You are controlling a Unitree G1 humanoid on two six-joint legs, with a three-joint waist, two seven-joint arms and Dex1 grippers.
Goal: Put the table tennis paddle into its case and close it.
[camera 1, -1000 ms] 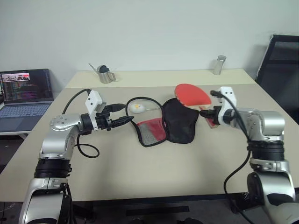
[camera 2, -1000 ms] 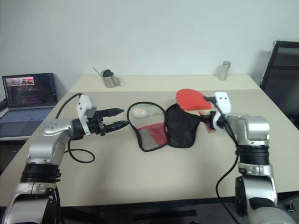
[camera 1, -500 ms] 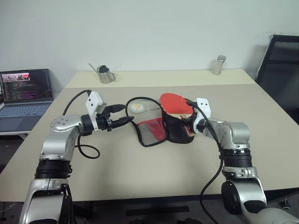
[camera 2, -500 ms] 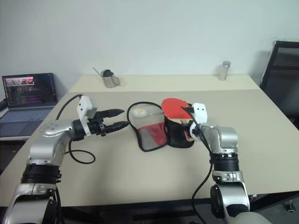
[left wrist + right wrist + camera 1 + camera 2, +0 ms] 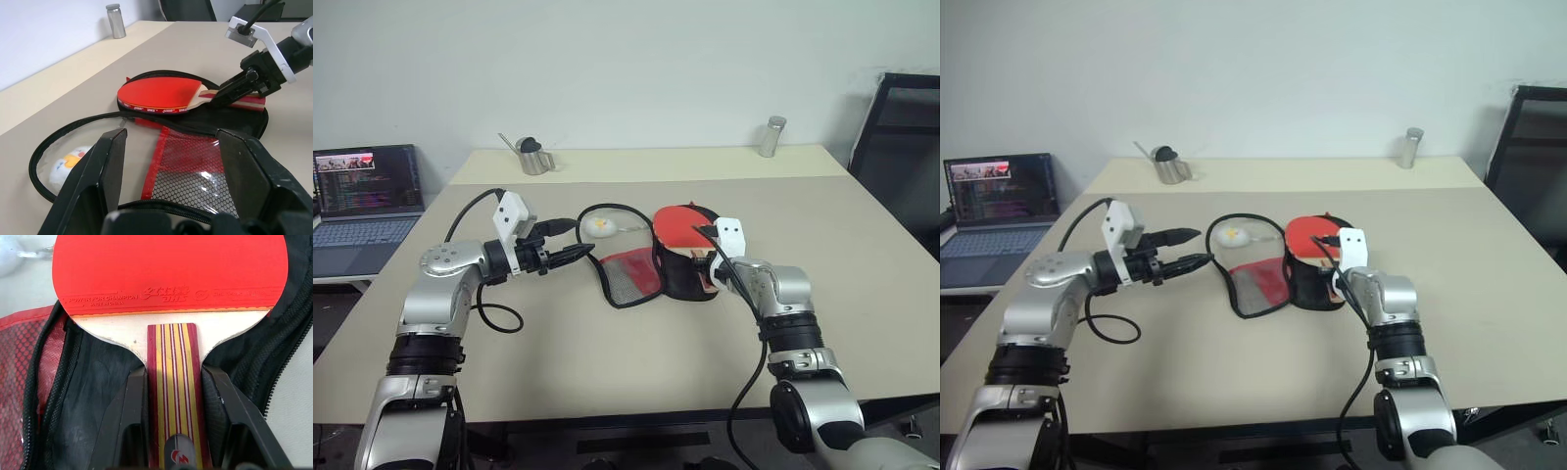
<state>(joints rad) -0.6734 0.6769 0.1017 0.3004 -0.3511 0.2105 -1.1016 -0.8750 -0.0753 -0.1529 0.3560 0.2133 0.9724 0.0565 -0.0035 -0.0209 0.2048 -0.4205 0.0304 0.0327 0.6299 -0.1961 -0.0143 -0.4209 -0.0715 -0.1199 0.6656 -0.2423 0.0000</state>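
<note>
Table point(image 5: 607, 372) with the case point(image 5: 690, 279) lying unzipped near its centre. The black outer half of the case lies flat, and its red mesh-lined flap point(image 5: 628, 274) is folded out toward the table's left edge. A black zipper edge loops from the flap toward the far edge of the table, ringing a small white and yellow object point(image 5: 601, 226) that rests on the table surface; what that object is cannot be told.

The table tennis paddle point(image 5: 677, 220) is over the black half of the case, red rubber blade toward the far edge, striped wooden handle point(image 5: 175, 421) pointing back toward the near edge. Whether the blade rests on the fabric or is held just above it cannot be told. The right pincer point(image 5: 175, 431) is clenched on the handle, one black finger against each side of it, as the right wrist view shows. White print runs along the lower rim of the red rubber.

The left pincer point(image 5: 570, 241) is released, its two fingers spread and grasping nothing, held level above the table just beside the mesh flap, toward the left edge.

A small metal jug point(image 5: 534, 155) stands near the far left corner, and a metal cylinder point(image 5: 771, 136) near the far right corner. A laptop point(image 5: 364, 201) sits open on a separate surface beyond the left edge.
</note>
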